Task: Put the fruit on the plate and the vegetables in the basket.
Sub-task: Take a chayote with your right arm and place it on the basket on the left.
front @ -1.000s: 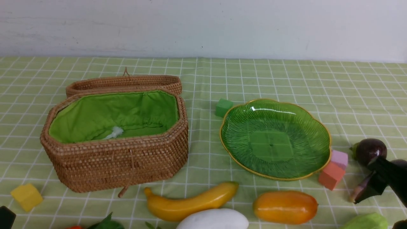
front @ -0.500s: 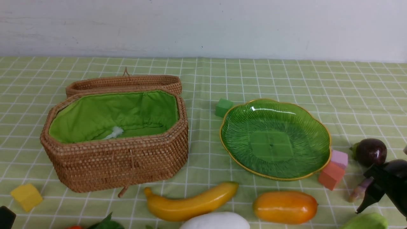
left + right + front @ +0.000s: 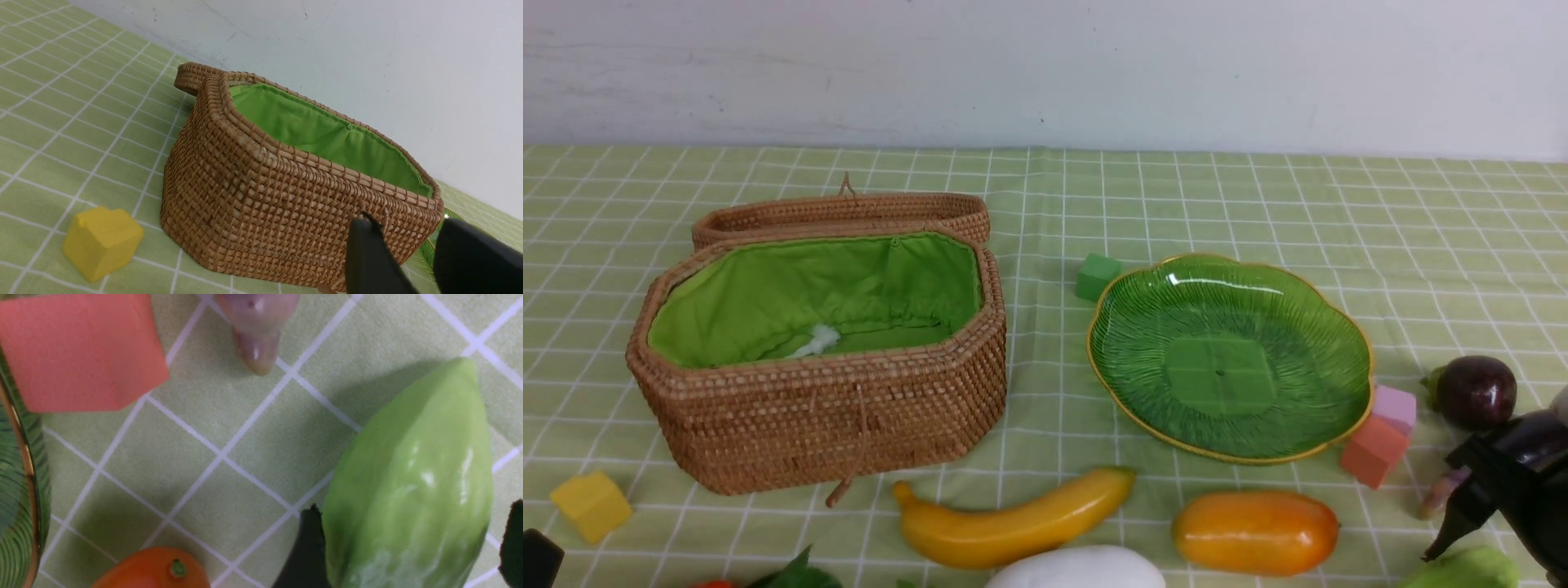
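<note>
Nothing is sorted: plate and basket hold no produce, and the banana lies on the tabletop. The right gripper has its jaws wide around a green vegetable; the left gripper has its jaws part-open and empty.

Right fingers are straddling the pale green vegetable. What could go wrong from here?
1. The pale green vegetable looks glossy and tapered; the right gripper's open fingers may squeeze it out.
2. The eggplant tip and orange fruit lie close and could be nudged.
3. The basket sits far left, past the glass plate; a weak grip might drop it there.
</note>
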Robot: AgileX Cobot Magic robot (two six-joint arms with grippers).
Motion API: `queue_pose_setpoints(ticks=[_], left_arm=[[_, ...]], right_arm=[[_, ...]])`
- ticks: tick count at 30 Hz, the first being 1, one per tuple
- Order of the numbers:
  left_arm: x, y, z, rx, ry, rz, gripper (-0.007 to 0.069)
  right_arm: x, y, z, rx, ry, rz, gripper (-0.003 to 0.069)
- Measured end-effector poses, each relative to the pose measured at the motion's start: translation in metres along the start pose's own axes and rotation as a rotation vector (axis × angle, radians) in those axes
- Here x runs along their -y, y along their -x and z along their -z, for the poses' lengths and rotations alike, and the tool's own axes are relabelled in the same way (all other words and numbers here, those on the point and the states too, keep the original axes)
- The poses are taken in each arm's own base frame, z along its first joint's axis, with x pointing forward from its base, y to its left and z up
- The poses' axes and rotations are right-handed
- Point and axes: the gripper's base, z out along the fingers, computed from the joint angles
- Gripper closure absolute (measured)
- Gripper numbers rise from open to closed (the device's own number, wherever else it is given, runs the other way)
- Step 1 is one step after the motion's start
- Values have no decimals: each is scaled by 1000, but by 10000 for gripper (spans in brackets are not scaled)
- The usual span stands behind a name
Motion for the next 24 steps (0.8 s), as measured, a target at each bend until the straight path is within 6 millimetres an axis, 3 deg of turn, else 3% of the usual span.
queue_pose_setpoints(ticks=[6, 11, 17, 19, 24], left_arm=[[0, 0, 0, 0, 0, 0, 386], [0, 0, 0, 0, 0, 0, 386], [0, 0, 0, 0, 0, 0, 386], [0, 0, 0, 0, 0, 0, 386], [0, 0, 0, 0, 0, 0, 386]], right_arm=[[-3, 4, -6, 9, 23, -29, 107], [-2, 3, -7, 1, 13, -7, 247], [-1, -1, -4, -25, 0, 4, 246], [-1, -3, 2, -20, 12, 25, 246], [-20, -2, 48, 104, 156, 189, 246]])
